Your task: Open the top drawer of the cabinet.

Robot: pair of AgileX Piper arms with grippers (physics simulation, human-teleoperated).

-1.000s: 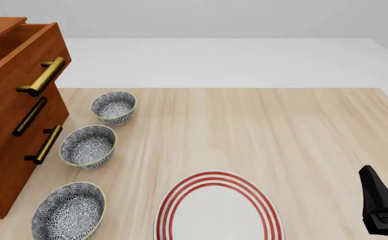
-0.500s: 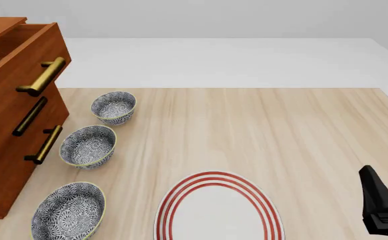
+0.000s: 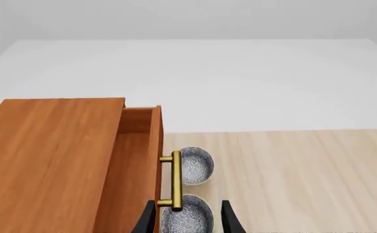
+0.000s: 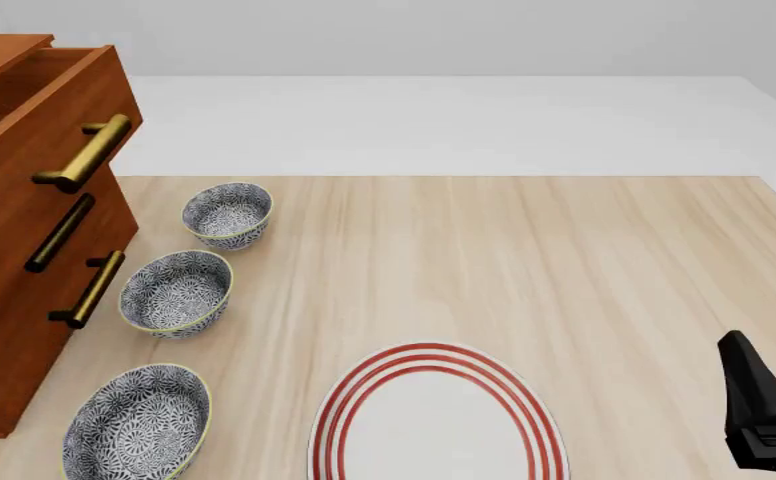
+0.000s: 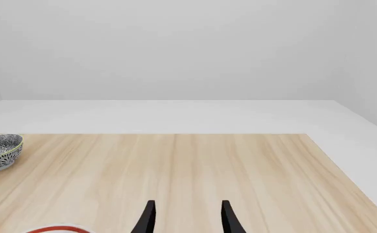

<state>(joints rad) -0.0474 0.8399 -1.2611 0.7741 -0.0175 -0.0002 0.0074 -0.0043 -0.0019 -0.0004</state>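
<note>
The reddish-brown cabinet stands at the table's left edge. Its top drawer is pulled out beyond the two lower drawers, and its brass bar handle juts toward the table. From above, the left wrist view shows the cabinet top, the drawer's open box and the handle. My left gripper hangs open high above the handle's near end, holding nothing. My right gripper is open over bare table, low at the front view's right edge.
Three blue-patterned bowls line up in front of the cabinet. A white plate with red rings lies at the table's near middle. The wooden table's far edge meets white floor.
A small dark tip of the left arm now shows at the front view's top left corner. Drawer, bowls, plate and right arm have not moved.
</note>
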